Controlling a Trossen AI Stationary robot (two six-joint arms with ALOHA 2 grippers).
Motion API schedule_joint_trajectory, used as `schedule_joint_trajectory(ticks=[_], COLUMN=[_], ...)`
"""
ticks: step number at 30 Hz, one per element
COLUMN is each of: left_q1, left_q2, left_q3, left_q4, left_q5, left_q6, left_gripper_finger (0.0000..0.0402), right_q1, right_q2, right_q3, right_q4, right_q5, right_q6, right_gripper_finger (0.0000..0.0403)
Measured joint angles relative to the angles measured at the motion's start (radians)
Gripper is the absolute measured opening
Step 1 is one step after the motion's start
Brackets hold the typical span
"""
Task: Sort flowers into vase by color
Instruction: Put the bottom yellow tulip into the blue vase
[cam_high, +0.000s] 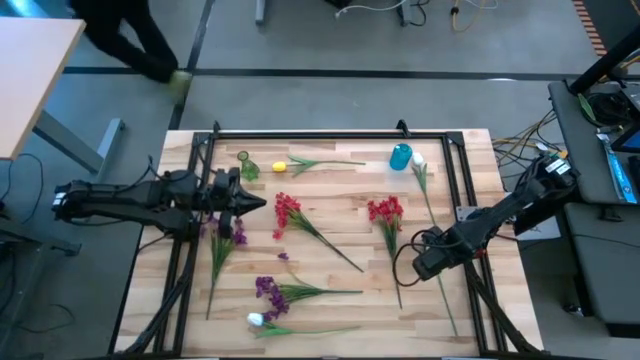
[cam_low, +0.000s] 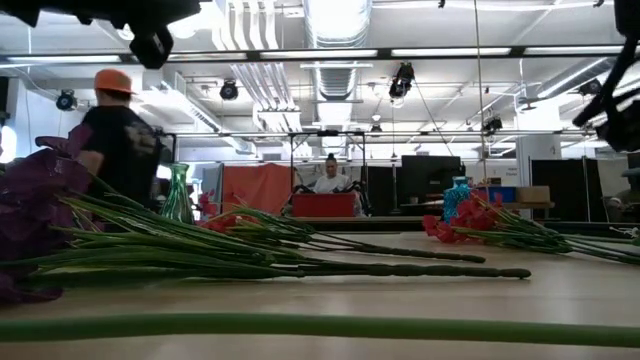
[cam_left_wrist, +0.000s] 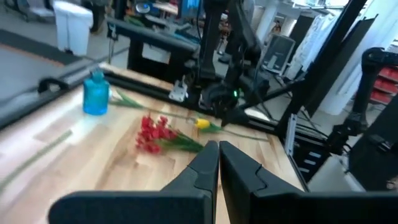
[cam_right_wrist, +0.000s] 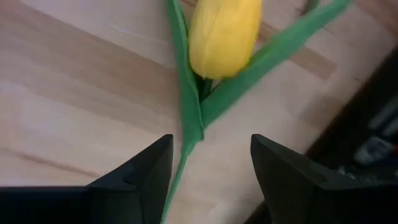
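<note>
Flowers lie scattered flat on the table (cam_high: 470, 160): we count two red clusters (cam_high: 287, 209), two purple clusters (cam_high: 266, 289) and two yellow tulips (cam_right_wrist: 224, 36). Our right gripper (cam_right_wrist: 208, 163) stands open astride one yellow tulip's stem, touching nothing. Our left gripper (cam_left_wrist: 218, 152) is closed and empty above the table's left side.

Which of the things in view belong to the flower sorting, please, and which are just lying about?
Job: red flowers, purple flowers, yellow tulips, white tulip, green vase, blue vase.
Lying about: floor cables, side desk.
</note>
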Motion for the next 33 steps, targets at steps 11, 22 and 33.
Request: schedule_joint_trajectory(ticks=[11, 22, 33], left_q1=[0.0, 0.0, 0.0], left_q2=[0.078, 0.139, 0.172], left_q3=[0.07, 0.07, 0.07], left_q4=[-0.005, -0.062, -0.067], left_q5=[-0.003, -0.003, -0.003], left_q6=[0.087, 0.061, 0.053], left_gripper_finger=[0.0, 0.0, 0.0], right_q1=[0.0, -0.001, -0.138], right_q2=[-0.003, -0.044, -0.161], right_q3=[-0.116, 0.08, 0.268], right_q4=[0.212, 0.055, 0.307], right_q5=[0.017, 0.054, 0.666], right_q6=[0.084, -0.027, -0.629], right_gripper_finger=[0.0084, 0.0013, 0.0013])
